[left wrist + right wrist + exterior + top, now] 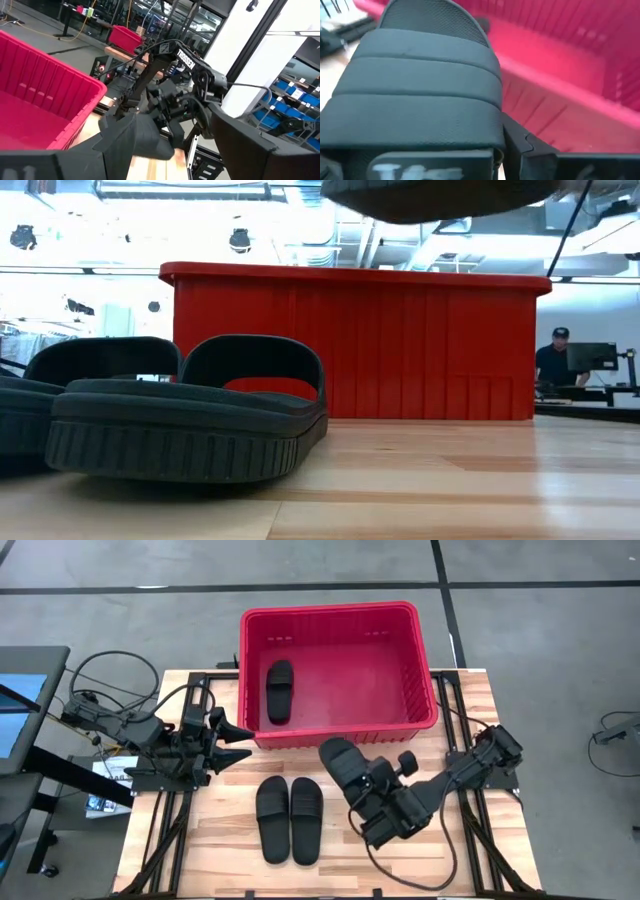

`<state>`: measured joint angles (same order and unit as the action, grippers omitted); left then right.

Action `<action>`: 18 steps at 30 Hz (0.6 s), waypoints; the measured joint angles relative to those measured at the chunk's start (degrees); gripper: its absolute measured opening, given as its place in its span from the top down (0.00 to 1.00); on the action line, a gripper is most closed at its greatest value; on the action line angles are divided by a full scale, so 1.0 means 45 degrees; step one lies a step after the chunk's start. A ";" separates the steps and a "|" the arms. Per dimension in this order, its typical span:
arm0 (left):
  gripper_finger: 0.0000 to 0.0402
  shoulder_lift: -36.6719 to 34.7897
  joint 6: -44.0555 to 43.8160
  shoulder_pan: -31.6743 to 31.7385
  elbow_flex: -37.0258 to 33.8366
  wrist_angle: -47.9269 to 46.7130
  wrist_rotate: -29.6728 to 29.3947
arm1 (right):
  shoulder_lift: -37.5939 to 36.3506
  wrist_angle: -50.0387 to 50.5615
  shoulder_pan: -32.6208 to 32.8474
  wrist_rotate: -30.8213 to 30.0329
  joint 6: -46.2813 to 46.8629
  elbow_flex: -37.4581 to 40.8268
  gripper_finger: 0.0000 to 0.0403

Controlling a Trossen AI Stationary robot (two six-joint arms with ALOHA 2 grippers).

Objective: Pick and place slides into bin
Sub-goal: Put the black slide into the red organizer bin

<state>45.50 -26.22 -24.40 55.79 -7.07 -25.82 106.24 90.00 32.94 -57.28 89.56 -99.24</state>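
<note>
Jaws of the right gripper clamp a raised slide near the bin.

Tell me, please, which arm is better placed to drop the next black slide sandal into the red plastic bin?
Right: the right gripper already holds a matte black slide sandal beside the red plastic bin's front wall; the left gripper is empty.

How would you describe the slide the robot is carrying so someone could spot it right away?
Start at the red bin at the table's far edge. Just in front of its near wall, toward the right, the right claw holds one black slide. Unlike the pair lying flat on the wood and the one inside the bin, it is lifted and angled.
</note>
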 joint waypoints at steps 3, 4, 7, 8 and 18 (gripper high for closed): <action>0.39 0.0000 0.0024 0.0000 0.0000 0.0005 -0.0002 | -0.0356 -0.0004 -0.0193 -0.0812 -0.0452 -0.0004 1.00; 0.39 0.0000 0.0029 0.0000 0.0000 0.0007 -0.0005 | -0.0499 -0.0002 -0.0258 -0.1103 -0.0643 -0.0004 1.00; 0.39 0.0000 0.0029 0.0000 0.0000 0.0020 -0.0005 | -0.1040 0.0003 -0.0451 -0.1981 -0.1149 -0.0004 1.00; 0.39 0.0000 0.0029 0.0000 0.0000 0.0025 -0.0005 | -0.1212 0.0003 -0.0506 -0.2220 -0.1364 -0.0004 1.00; 0.39 0.0550 0.0024 0.0000 0.0000 0.0593 -0.1290 | -0.2474 0.0004 -0.1521 -0.4086 -0.3879 -0.0004 1.00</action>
<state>47.97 -26.11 -24.40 55.79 -4.40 -31.63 95.11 90.02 26.09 -75.67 72.10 -99.26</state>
